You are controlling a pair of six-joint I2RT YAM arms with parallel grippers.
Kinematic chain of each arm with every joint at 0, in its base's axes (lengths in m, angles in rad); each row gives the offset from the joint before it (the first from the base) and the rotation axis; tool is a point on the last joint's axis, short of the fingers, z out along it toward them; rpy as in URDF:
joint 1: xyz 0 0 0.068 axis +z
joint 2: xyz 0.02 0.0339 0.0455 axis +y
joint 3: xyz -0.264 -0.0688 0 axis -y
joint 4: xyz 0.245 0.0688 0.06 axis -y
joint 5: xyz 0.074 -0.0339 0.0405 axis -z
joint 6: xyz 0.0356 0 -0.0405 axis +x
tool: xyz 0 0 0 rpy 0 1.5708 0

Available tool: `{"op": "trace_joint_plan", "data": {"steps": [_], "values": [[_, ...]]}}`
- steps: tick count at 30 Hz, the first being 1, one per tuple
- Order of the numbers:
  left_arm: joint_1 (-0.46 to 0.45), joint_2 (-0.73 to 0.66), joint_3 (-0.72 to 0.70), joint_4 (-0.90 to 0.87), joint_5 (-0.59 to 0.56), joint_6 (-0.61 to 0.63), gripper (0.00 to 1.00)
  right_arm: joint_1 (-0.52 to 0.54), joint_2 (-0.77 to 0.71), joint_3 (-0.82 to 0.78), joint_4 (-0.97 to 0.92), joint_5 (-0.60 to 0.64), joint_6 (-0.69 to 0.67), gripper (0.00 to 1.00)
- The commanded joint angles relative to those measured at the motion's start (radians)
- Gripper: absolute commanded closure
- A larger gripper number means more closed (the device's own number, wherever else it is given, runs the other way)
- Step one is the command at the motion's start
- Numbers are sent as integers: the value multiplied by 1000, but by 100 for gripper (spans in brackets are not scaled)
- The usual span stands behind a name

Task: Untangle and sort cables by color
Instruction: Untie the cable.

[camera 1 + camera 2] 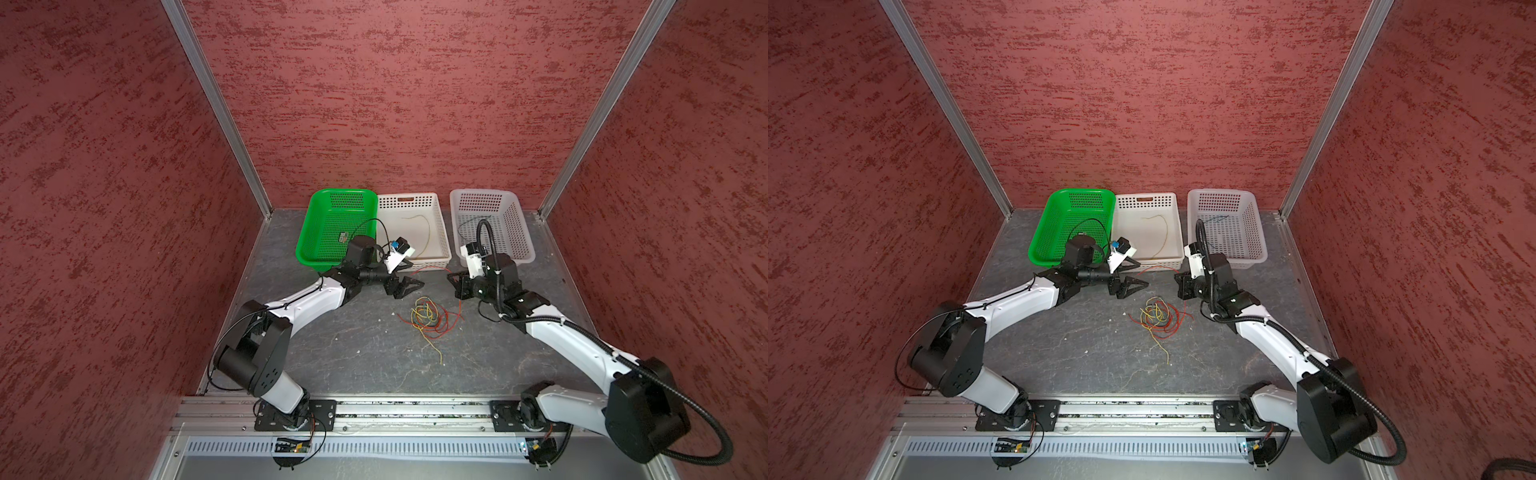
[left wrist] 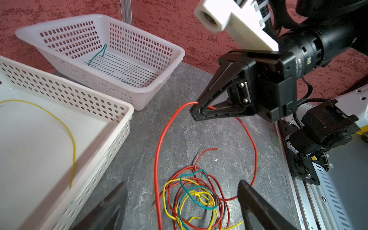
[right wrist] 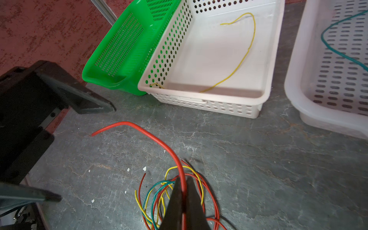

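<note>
the cables (image 1: 428,318) lie in a loose tangle of red, yellow and blue-green loops near the middle of the table (image 1: 332,353). in both top views the right gripper (image 1: 451,277) sits at about 1 o'clock from the tangle. its jaws are pinched tight on a red cable (image 3: 155,139), and one free end of it sticks out in the air near the left gripper (image 3: 85,153). that gripper hangs between 11 and 12 o'clock from the tangle, fingers spread wide with that free end between them. at 12 o'clock stand three baskets in a row. a green basket (image 1: 332,195) touches a middle white basket (image 1: 444,232) holding a yellow cable (image 3: 248,48). a little apart is a right white basket (image 1: 523,232) with a blue-green cable (image 2: 94,59).
</note>
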Motion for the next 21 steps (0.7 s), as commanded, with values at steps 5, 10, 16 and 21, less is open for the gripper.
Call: {"op": "trace_joint_plan", "data": {"steps": [5,10,16,21], "values": [[-7,53,53,-11,25,5,31,21,-19,22,20,-45,-35,100],[-7,84,96,-71,55,23,63,34,-17,21,25,-47,-43,100],[-9,104,128,-102,60,23,83,45,-9,24,28,-47,-46,100],[-7,105,135,-114,60,26,100,49,-18,20,31,-43,-46,100]]}}
